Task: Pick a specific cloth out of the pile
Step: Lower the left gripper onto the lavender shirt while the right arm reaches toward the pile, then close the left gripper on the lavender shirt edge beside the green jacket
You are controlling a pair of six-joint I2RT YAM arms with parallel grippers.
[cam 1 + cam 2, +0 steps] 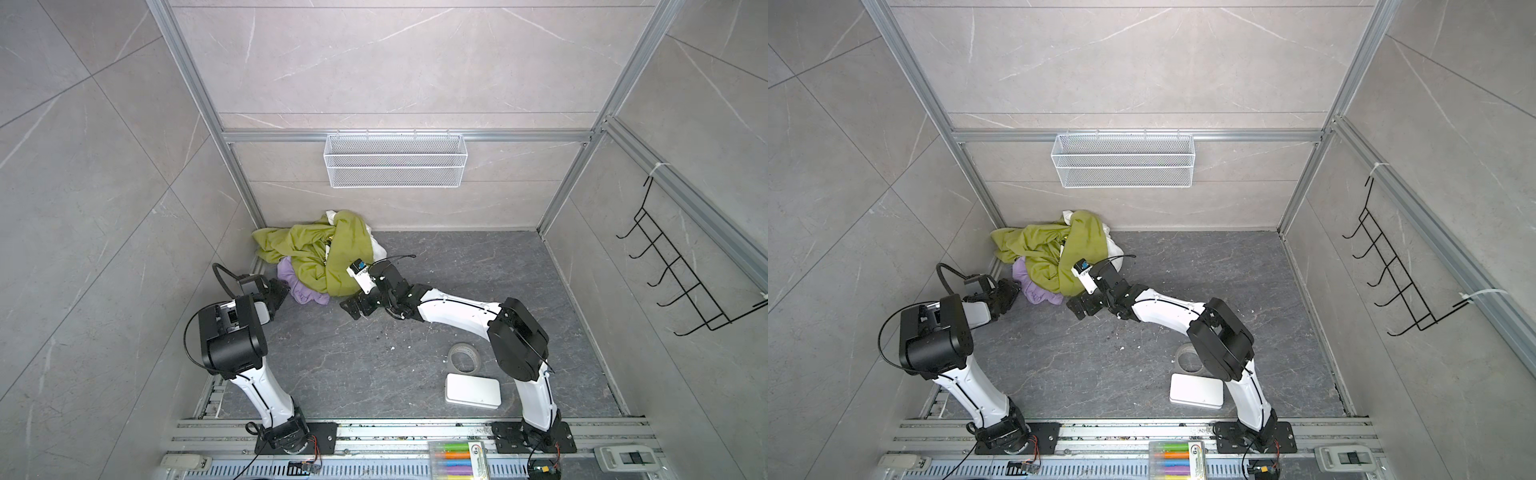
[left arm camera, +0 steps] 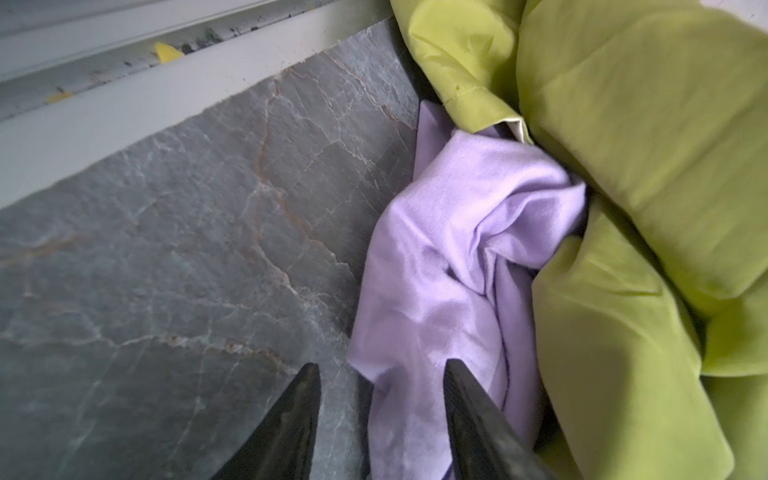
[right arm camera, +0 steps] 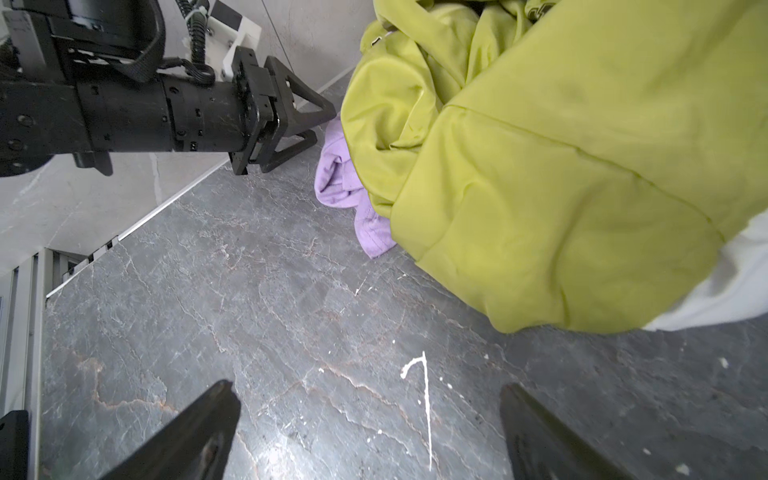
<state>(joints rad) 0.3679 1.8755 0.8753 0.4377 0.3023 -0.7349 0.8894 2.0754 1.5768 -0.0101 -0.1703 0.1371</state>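
Pile (image 1: 316,249) of green fabric, with some white fabric (image 3: 727,291) at its edge, sits on the grey floor (image 1: 457,291) in the back corner. The cloth (image 1: 301,286), lavender, sticks out from under the pile's near-left edge; part of it is tucked beneath the green folds and the rest lies bare on the floor. Left gripper (image 2: 380,368) is low at the exposed side of the cloth, away from the pile. Its jaws are apart. In the left wrist view one finger tip (image 2: 453,374) is over the lavender fabric and the other is over bare floor, with the cloth's edge in the gap. No pinch on it yet; can't tell if the tips touch the fabric. Right gripper (image 3: 370,415) is at the pile's near-right edge, jaws spread wide over bare floor and holding nothing; green fabric is close ahead of it but apart. Tape roll (image 1: 463,357) and white box (image 1: 473,390) lie well apart from the pile, toward the right arm's base. Wire basket (image 1: 395,160) hangs on the back wall, above and to the right of the pile in both top views.
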